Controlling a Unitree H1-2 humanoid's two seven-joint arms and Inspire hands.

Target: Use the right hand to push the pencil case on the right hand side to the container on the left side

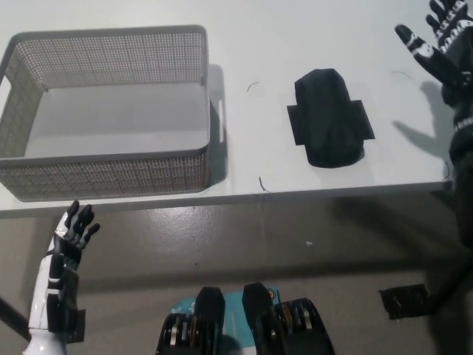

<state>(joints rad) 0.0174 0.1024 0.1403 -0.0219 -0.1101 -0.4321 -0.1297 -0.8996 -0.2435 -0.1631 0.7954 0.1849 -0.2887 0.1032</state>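
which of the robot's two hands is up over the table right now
The black right hand, raised open above the table's far right; the white left hand hangs below the table edge.

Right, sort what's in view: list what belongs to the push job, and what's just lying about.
Belongs to the job:
- black pencil case on the table's right part
- grey mesh container on the left
- right robot hand, open, above the table's far right

Not part of it:
- white table
- left robot hand, open, resting lower left, off the table
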